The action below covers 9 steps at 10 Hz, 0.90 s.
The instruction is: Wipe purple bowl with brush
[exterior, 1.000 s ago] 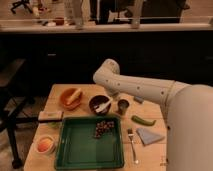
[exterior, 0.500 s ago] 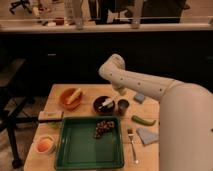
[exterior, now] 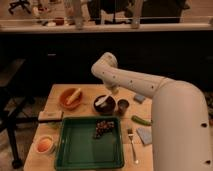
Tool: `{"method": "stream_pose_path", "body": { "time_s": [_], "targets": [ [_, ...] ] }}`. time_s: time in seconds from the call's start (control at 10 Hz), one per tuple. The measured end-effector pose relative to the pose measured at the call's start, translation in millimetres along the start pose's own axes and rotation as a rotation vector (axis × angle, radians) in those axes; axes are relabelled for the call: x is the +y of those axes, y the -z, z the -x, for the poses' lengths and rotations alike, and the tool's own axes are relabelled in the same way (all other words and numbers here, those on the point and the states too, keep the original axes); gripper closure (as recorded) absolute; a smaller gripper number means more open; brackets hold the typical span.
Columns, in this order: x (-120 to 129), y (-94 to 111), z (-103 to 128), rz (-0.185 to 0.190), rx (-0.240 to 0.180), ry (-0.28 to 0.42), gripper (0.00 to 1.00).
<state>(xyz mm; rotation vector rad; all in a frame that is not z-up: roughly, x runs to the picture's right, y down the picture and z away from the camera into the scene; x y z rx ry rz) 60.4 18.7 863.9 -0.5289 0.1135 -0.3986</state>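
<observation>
Your purple bowl (exterior: 105, 104) sits mid-counter: round, dark maroon rim, smooth-looking, just left of a small dark grey cup (exterior: 122, 105) and right of the orange bowl (exterior: 70, 97), which holds a pale yellowish piece. The brush (exterior: 103, 100) lies slanted across the purple bowl's opening, a slim white handle, its lower end down inside the bowl and the upper end rising toward the gripper (exterior: 112, 90).

The counter (exterior: 89, 108) is pale wood with a matte grain. In front of the bowl stands a green tray (exterior: 76, 148), rectangular with raised walls, plastic by the look, carrying a dark bunch of grapes (exterior: 103, 127) near its back right corner. Right of the tray: a metal fork (exterior: 133, 144), a folded blue-grey cloth (exterior: 146, 135), and a long green vegetable (exterior: 140, 120). Left front, a small white dish (exterior: 44, 144) with something orange-pink inside.

Arm pose: the white, rounded arm comes in from your right, rises to a bent elbow above the counter's far edge, then drops steeply to the gripper, which hangs just above the bowl's back right rim at the brush's upper end. The fingers are nearly shut, but you cannot tell whether they have hold of the handle.

Against half a second back: the elbow now stands higher and the forearm steeper; the bowl has shifted a little to the right; tray and the rest sit where they did.
</observation>
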Motion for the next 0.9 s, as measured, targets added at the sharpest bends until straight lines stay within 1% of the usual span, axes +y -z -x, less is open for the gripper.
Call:
{"method": "stream_pose_path", "body": {
  "time_s": [0.1,0.3,0.6,0.8,0.9],
  "targets": [
    [7,4,3,-0.002,-0.016,0.008,1.0],
    [22,6,2,0.008,-0.031,0.009,1.0],
    [41,-5,-27,0.048,-0.035,-0.037,1.0],
    [42,-19,-42,0.082,-0.024,-0.067,1.0],
    [40,-23,-44,0.088,-0.022,-0.072,1.0]
  ]
}}
